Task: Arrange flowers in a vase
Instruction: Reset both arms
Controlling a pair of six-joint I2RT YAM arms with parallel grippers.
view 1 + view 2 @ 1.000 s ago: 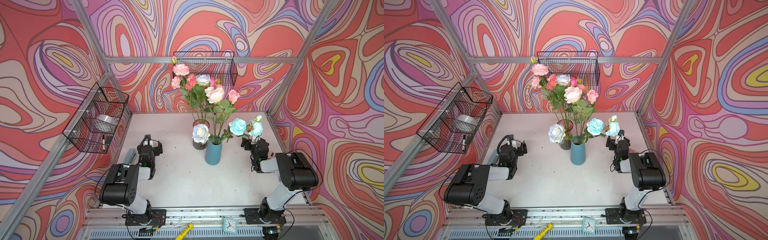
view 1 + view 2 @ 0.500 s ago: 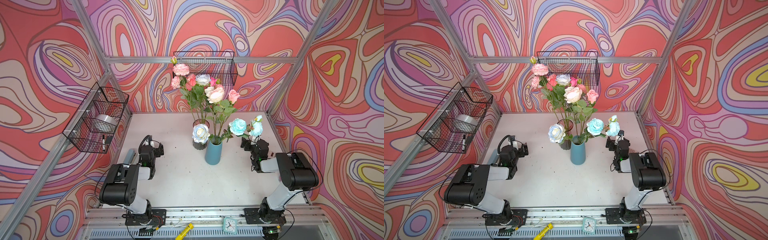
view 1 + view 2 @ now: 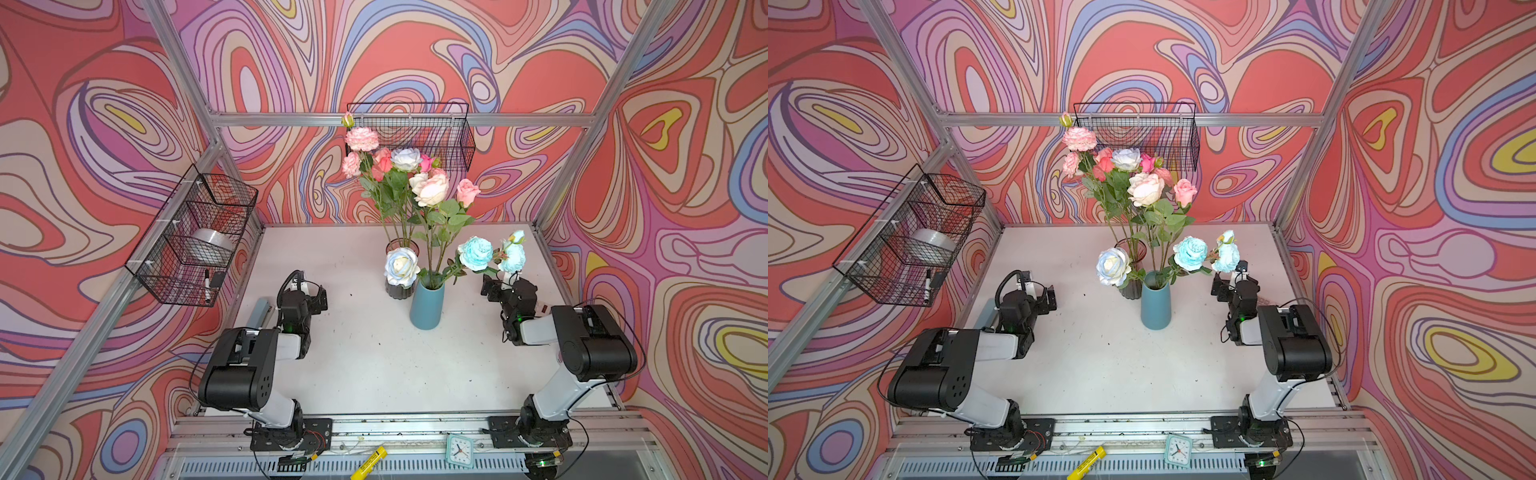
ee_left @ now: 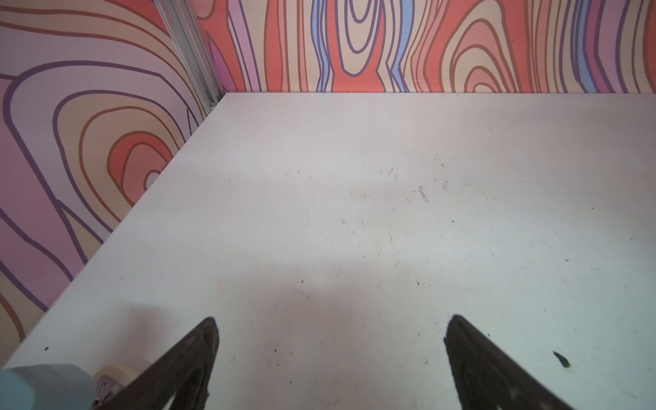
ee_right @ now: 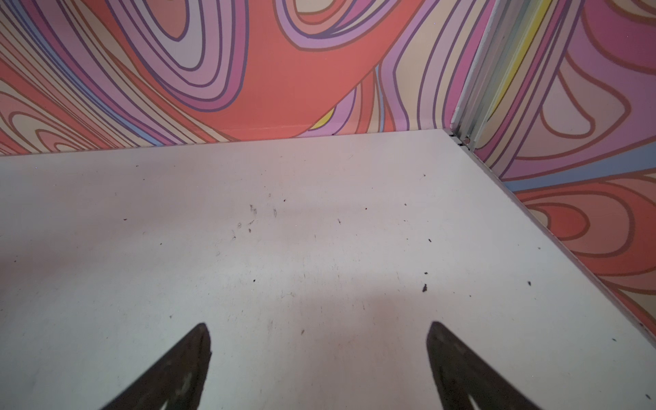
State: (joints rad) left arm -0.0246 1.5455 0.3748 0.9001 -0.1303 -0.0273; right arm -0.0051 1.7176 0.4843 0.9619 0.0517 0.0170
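The flowers stand in two vases at mid-table in both top views. Tall pink, coral and white blooms (image 3: 428, 189) rise highest, with some stems in a teal vase (image 3: 427, 305) and others in a dark ribbed vase (image 3: 400, 289) just behind it. A white-blue rose (image 3: 401, 266) and pale blue blooms (image 3: 476, 253) lean out low from the teal vase. My left gripper (image 3: 309, 291) sits low at the table's left, open and empty (image 4: 330, 330). My right gripper (image 3: 505, 286) is open and empty (image 5: 317, 335), just below the pale blue blooms.
A wire basket (image 3: 195, 237) on the left wall holds a tape roll and a marker. Another wire basket (image 3: 411, 133) hangs on the back wall behind the blooms. A grey-blue bar (image 3: 259, 309) lies beside my left arm. A small clock (image 3: 459, 449) and a yellow item (image 3: 368, 457) lie on the front rail.
My left gripper has shifted very slightly. The flowers, both vases and my right arm look the same.
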